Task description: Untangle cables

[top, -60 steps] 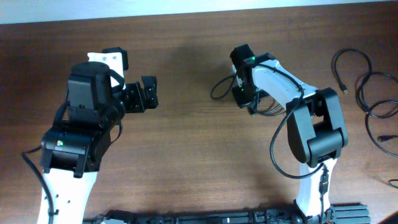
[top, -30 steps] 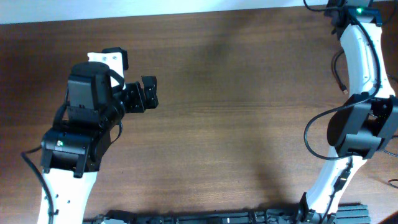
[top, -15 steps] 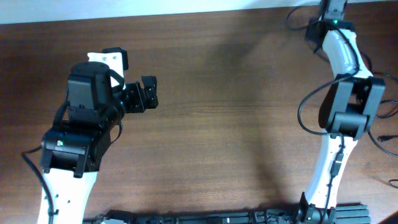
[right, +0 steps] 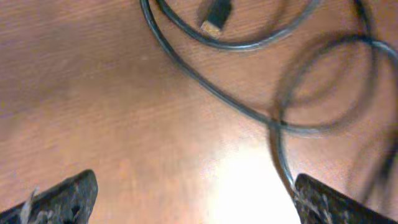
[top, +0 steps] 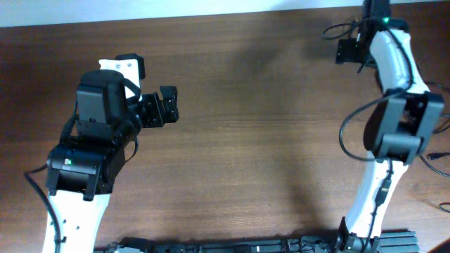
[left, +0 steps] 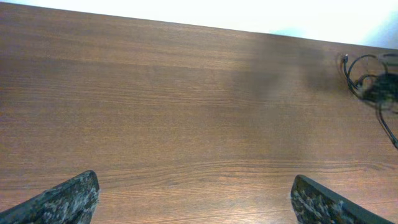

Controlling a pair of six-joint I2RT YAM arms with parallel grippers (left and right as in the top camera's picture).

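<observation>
Black cables [right: 249, 112] lie in loose loops on the wood just beyond my right gripper [right: 198, 204], one small plug end [right: 214, 15] showing at the top. That gripper is open and holds nothing. One strand runs down beside its right finger [right: 339, 205]. From overhead the right gripper [top: 349, 50] hovers at the far back right with a thin cable loop [top: 336, 30] next to it. My left gripper [top: 167, 105] is open over bare wood on the left. In the left wrist view, the left gripper [left: 196, 200] sees the cable bundle [left: 364, 78] far off to the right.
More black cables [top: 437, 159] lie at the table's right edge, partly behind the right arm [top: 397, 126]. The table's back edge [top: 211, 17] runs close behind the right gripper. Brown wood [top: 267, 140] stretches between the two arms.
The right arm carried a cable from the table's middle to the back right corner, then its gripper opened and let the cable go. The left arm has not moved.
</observation>
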